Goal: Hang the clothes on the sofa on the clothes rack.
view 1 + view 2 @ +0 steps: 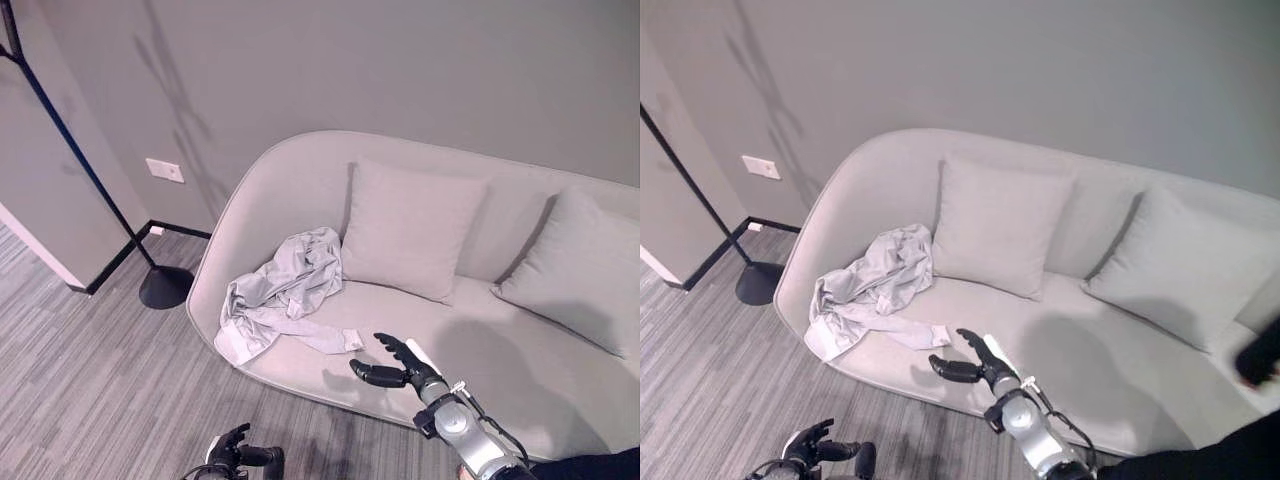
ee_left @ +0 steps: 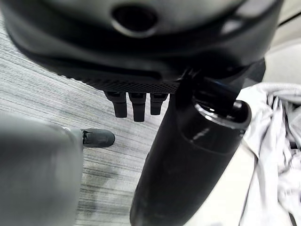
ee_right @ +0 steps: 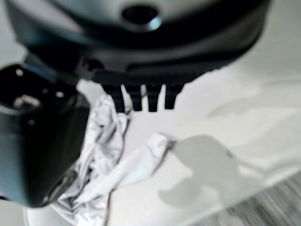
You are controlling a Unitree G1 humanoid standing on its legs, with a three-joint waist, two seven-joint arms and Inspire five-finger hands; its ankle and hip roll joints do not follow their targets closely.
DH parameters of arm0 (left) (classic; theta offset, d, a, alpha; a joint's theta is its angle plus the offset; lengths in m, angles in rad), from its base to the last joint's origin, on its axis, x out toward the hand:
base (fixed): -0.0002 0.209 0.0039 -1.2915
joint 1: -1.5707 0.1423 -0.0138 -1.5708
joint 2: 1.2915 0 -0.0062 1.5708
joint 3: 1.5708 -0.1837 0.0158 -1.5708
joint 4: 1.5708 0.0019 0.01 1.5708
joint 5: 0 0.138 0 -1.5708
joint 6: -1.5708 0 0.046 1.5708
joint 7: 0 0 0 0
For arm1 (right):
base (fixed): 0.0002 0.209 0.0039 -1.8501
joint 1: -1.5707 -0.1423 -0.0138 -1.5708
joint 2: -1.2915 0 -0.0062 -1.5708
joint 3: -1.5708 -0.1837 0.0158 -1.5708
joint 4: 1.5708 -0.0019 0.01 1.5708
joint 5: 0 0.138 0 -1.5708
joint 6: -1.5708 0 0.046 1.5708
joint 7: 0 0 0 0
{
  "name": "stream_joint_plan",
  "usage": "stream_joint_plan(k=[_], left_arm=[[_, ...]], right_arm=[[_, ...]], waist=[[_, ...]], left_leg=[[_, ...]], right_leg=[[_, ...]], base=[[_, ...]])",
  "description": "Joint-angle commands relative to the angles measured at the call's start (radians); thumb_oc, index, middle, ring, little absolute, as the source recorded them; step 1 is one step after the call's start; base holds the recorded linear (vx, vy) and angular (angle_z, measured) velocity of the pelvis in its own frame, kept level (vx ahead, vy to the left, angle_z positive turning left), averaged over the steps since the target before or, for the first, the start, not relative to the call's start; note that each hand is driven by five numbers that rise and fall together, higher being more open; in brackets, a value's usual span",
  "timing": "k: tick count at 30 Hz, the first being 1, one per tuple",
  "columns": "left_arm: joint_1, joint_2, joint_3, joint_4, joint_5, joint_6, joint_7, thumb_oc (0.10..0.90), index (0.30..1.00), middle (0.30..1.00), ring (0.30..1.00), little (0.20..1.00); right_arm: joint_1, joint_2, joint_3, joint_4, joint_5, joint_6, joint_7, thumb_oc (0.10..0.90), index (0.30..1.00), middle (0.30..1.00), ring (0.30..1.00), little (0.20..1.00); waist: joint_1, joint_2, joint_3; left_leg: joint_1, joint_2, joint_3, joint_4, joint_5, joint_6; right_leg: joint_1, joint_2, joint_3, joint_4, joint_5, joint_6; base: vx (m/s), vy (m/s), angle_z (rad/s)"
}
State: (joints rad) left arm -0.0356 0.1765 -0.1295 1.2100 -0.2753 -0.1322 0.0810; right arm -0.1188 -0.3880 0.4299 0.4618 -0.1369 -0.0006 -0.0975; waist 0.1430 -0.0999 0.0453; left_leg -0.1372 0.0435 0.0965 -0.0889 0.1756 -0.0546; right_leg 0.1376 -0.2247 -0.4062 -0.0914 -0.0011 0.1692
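Note:
A crumpled light grey garment [image 1: 285,292] lies on the left end of the pale grey sofa [image 1: 500,370], with one sleeve trailing toward the seat's front edge [image 3: 136,165]. My right hand [image 1: 392,366] hovers open above the seat just right of that sleeve, fingers spread and holding nothing. My left hand [image 1: 240,455] hangs low over the floor in front of the sofa, its fingers relaxed and empty. The black clothes rack [image 1: 70,150] stands on its round base [image 1: 165,287] at the far left, beside the sofa's end.
Two grey cushions [image 1: 410,230] [image 1: 585,270] lean on the sofa back. A grey wall with a white socket [image 1: 164,170] is behind. Striped grey carpet [image 1: 90,390] spreads before the sofa. My dark foot [image 2: 99,138] rests on the floor.

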Motion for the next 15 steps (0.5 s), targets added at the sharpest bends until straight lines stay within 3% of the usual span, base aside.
stream_joint_plan(k=[1, 8, 11, 15], left_arm=[[0.008, 0.03, -0.067, 0.078, 0.009, -0.033, 0.02, 0.8, 0.9, 0.9, 0.9, 0.9], [-0.012, 0.071, -0.094, 0.057, -0.007, -0.06, 0.037, 0.8, 0.9, 0.9, 0.9, 0.9], [-0.012, 0.079, -0.102, 0.055, 0.0, -0.064, 0.041, 0.8, 0.9, 0.9, 0.9, 0.9], [-0.036, 0.096, -0.173, 0.046, 0.057, -0.08, 0.07, 0.8, 0.9, 0.9, 0.9, 0.9]], right_arm=[[-0.26, -0.054, -0.035, -0.014, -0.037, -0.112, -0.106, 0.8, 0.9, 0.9, 0.9, 0.9], [-0.517, -0.115, 0.068, 0.185, -0.181, -0.107, -0.215, 0.8, 0.9, 0.9, 0.9, 0.9], [-0.557, -0.143, 0.108, 0.223, -0.245, -0.102, -0.231, 0.8, 0.9, 0.9, 0.9, 0.9], [-0.697, -0.167, 0.248, 0.444, -0.406, -0.066, -0.321, 0.8, 0.9, 0.9, 0.9, 0.9]], waist=[[0.08, 0.01, 0.062], [0.167, 0.007, 0.165], [0.184, 0.004, 0.177], [0.23, -0.003, 0.208]], left_leg=[[-0.056, 0.117, -0.024, 0.101, -0.128, -0.048], [-0.198, 0.1, -0.087, 0.188, -0.13, -0.045], [-0.21, 0.102, -0.109, 0.196, -0.149, -0.054], [-0.261, 0.08, -0.149, 0.208, -0.146, -0.054]], right_leg=[[0.007, -0.07, -0.062, 0.034, 0.0, 0.028], [-0.041, -0.058, -0.098, 0.057, -0.002, 0.014], [-0.042, -0.047, -0.097, 0.068, -0.023, 0.015], [-0.057, -0.05, -0.136, 0.09, -0.027, 0.015]], base=[[-0.06, -0.006, 0.1], [-0.07, -0.011, 0.25], [0.06, -0.038, 0.33], [0.04, 0.033, 0.33]])
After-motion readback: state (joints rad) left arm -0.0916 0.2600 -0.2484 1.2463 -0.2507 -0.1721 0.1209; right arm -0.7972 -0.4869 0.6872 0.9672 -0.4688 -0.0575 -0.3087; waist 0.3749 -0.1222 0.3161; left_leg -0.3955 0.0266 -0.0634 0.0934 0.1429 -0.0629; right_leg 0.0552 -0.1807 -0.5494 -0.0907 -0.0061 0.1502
